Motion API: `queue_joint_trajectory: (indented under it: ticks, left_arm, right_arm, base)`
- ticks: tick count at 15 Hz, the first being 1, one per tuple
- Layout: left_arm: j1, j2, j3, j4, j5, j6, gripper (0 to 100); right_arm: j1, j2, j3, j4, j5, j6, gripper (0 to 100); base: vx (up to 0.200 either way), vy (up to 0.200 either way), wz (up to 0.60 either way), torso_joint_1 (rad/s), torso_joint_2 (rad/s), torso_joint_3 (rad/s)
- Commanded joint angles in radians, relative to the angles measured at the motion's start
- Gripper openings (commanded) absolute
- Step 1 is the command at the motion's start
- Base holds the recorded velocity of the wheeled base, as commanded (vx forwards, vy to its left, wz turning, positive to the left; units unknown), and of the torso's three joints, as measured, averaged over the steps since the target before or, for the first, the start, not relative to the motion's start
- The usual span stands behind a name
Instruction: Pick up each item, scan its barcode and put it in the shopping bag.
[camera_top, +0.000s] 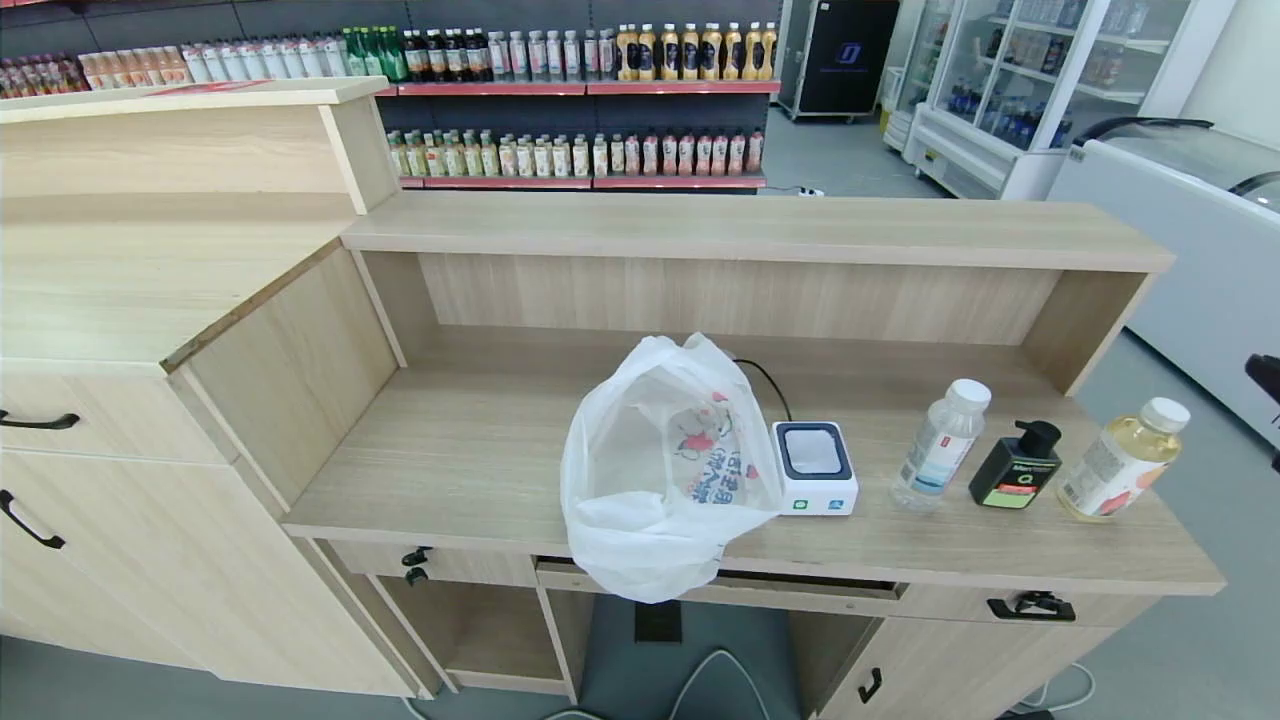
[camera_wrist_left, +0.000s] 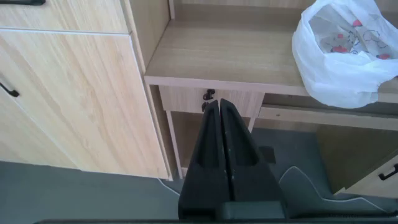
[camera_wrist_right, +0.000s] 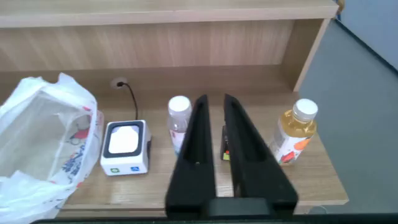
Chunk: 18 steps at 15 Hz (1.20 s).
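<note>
A white plastic shopping bag stands open at the tabletop's front edge, with a white barcode scanner just beside it. To its right, upright in a row, stand a clear water bottle, a black pump bottle and a yellow drink bottle.

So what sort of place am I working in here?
Most likely a small shop's checkout: long red-edged shelves of bottled drinks behind, glass-door white fridges, and a square white barcode scanner beside a white plastic shopping bag on the pale wooden counter.
</note>
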<state>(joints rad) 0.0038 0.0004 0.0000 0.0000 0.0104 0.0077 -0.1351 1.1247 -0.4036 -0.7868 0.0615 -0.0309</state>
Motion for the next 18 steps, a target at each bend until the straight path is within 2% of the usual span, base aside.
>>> queue_joint_trajectory:
  ticks: [1, 3, 4, 7, 10, 13, 18]
  left_arm:
    - [0.001, 0.0, 0.0, 0.0, 0.0, 0.0, 0]
    - [0.001, 0.0, 0.0, 0.0, 0.0, 0.0, 0]
    - [0.001, 0.0, 0.0, 0.0, 0.0, 0.0, 0]
    - [0.001, 0.0, 0.0, 0.0, 0.0, 0.0, 0]
    - [0.001, 0.0, 0.0, 0.0, 0.0, 0.0, 0]
    - [0.001, 0.0, 0.0, 0.0, 0.0, 0.0, 0]
    - [0.001, 0.0, 0.0, 0.0, 0.0, 0.0, 0]
  right_arm:
    - [-0.018, 0.234, 0.035, -0.08, 0.012, -0.007, 100]
    - [-0.015, 0.331, 0.075, -0.25, 0.035, -0.011, 100]
    - [-0.015, 0.374, 0.08, -0.293, 0.04, -0.026, 100]
    - [-0.021, 0.472, 0.072, -0.298, 0.038, -0.047, 100]
    - [-0.035, 0.639, 0.042, -0.361, 0.029, -0.05, 100]
    - [-0.044, 0.715, -0.011, -0.376, -0.045, -0.061, 100]
    - [-0.017, 0.788, -0.044, -0.384, -0.035, -0.124, 100]
  base:
    - [0.0, 0.0, 0.0, 0.0, 0.0, 0.0]
    - [0.0, 0.0, 0.0, 0.0, 0.0, 0.0]
    - [0.0, 0.0, 0.0, 0.0, 0.0, 0.0]
    - [0.0, 0.0, 0.0, 0.0, 0.0, 0.0]
    - [0.0, 0.0, 0.0, 0.0, 0.0, 0.0]
    - [0.0, 0.0, 0.0, 0.0, 0.0, 0.0]
    - [0.0, 0.0, 0.0, 0.0, 0.0, 0.0]
